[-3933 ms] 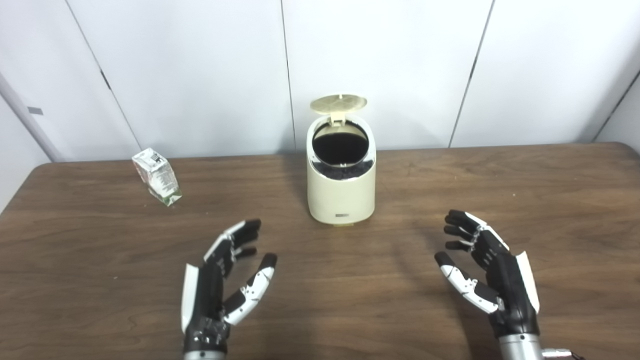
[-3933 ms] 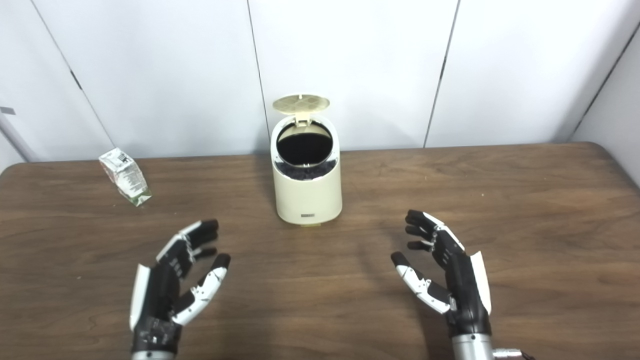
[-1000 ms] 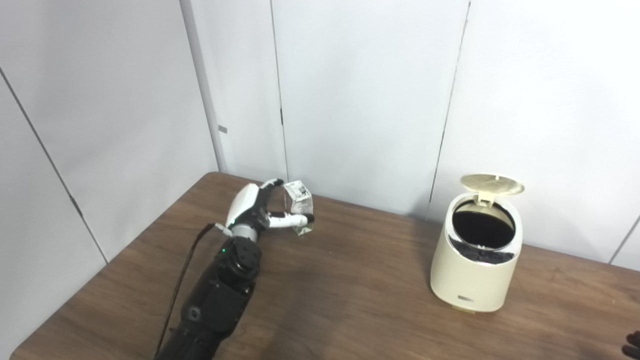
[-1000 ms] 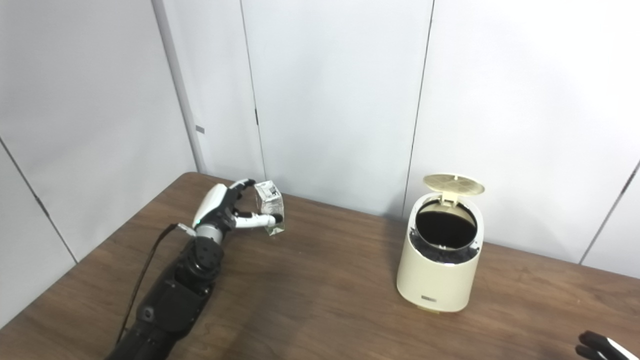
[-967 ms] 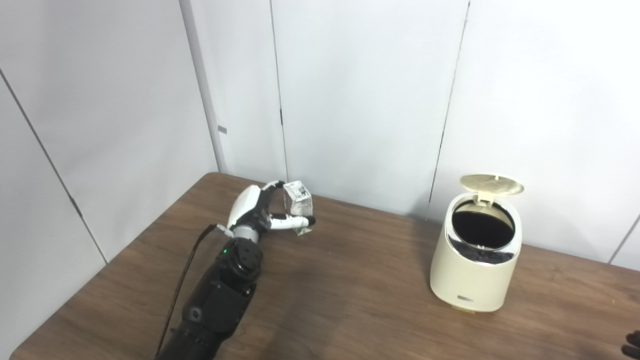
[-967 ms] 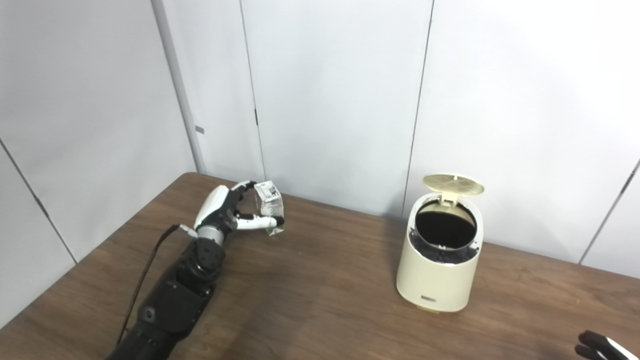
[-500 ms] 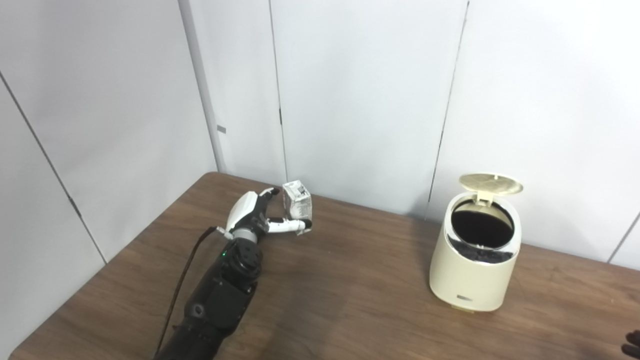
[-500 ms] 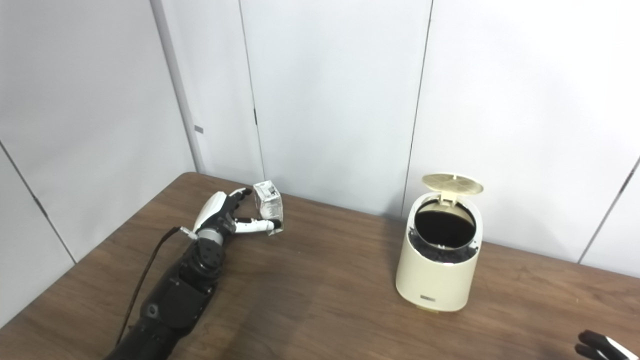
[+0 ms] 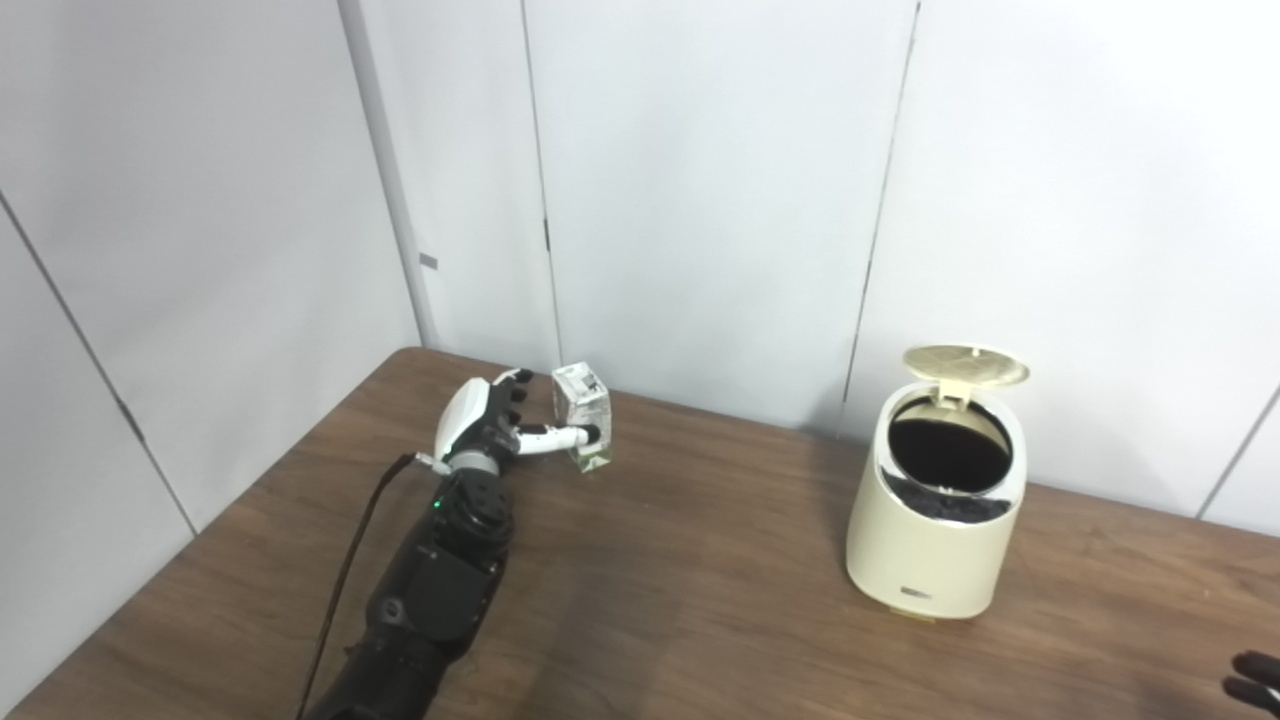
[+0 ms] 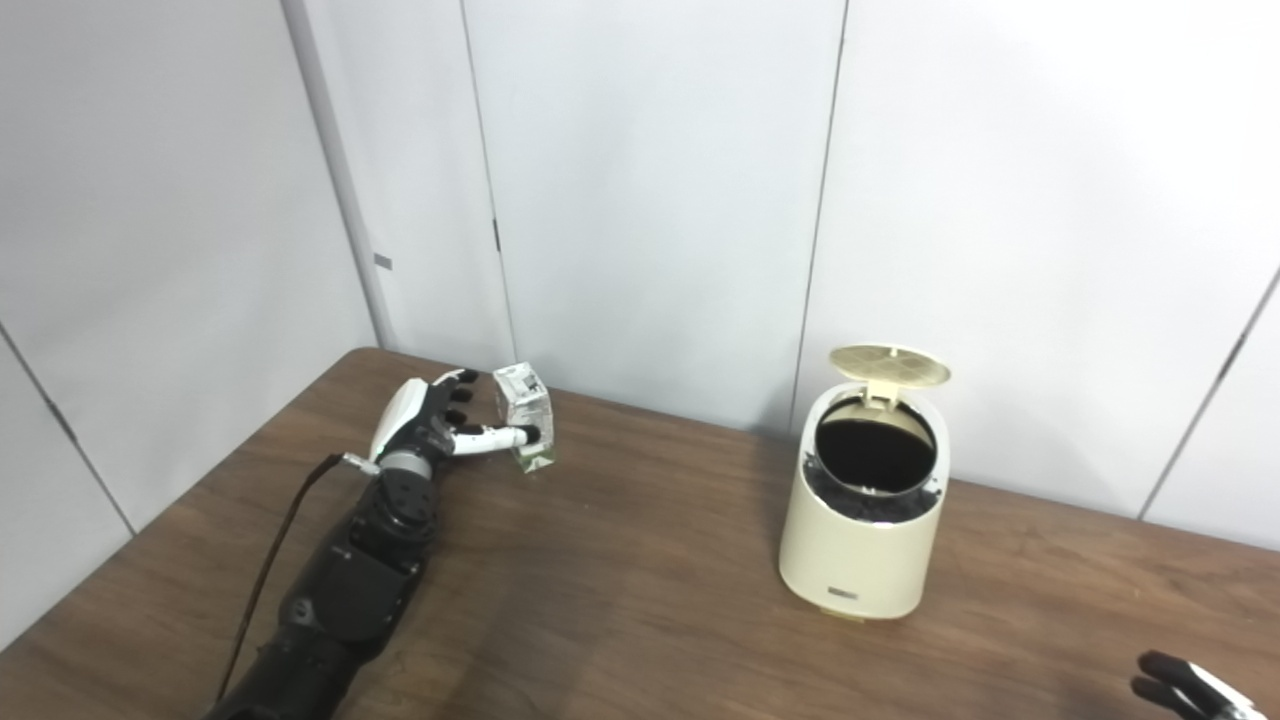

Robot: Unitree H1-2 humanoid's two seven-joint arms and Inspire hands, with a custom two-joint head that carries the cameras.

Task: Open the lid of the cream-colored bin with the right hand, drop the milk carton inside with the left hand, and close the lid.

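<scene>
Left hand on milk carton at far left of table, bin lid already up.

Nearest: right hand [image 10: 1185, 692] only shows dark fingertips at bottom-right edge, raised above the table, fingers' spread cannot be told. Wooden table [image 9: 700, 600] is brown, grained, matte. Left arm stretches out from bottom-left; left hand [image 9: 487, 432] has thumb across carton's front and fingers curled to the left of it, not closed in a pinch-style hold. Milk carton [image 9: 583, 414] is small, boxy, white printed card with green at base, tilted, base at or just off the table, well apart from bin. Cream-colored bin [image 9: 936, 510]: smooth rounded plastic, dark opening facing forward-up, probably so the carton can drop straight in. Lid [image 9: 965, 364] is a round disc hinged at back, standing open. White panel wall [image 9: 700, 200] behind.
</scene>
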